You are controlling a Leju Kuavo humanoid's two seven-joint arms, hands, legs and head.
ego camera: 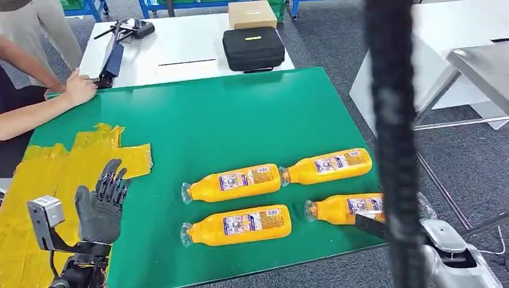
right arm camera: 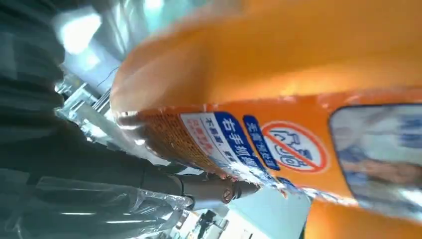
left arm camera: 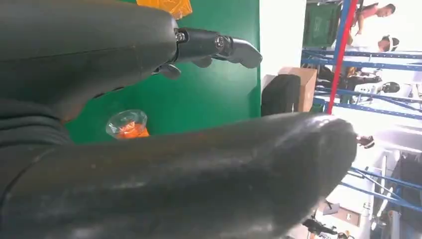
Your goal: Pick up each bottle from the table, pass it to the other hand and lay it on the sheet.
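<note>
Down at the near edge, the robot's grey left hand (ego camera: 101,207) hovered upright over the crinkled yellow plastic sheet (ego camera: 36,198), its dark fingers (ego camera: 111,177) spread apart and holding nothing. On the near right, the right hand (ego camera: 373,225) was at the nearest right orange juice bottle with a printed label (ego camera: 345,208), a dark finger lying against its side; from the wrist, that label (right arm camera: 278,149) loomed huge and a finger (right arm camera: 209,191) ran beneath it, though whether the hand had truly clamped the bottle could not be told. A thick black blurred cable (ego camera: 393,144) hung across that side. Three more orange bottles lay flat on the green table mat (ego camera: 240,114): the near left bottle (ego camera: 239,225), the middle bottle (ego camera: 233,182) just behind it, and the far right bottle (ego camera: 327,166). None lay on the sheet. Further back, a person's hand (ego camera: 79,87) rested on the mat's far left corner. Beyond, a white table (ego camera: 180,54) carried a black zipped case (ego camera: 253,48) and a tan cardboard box (ego camera: 252,14).
</note>
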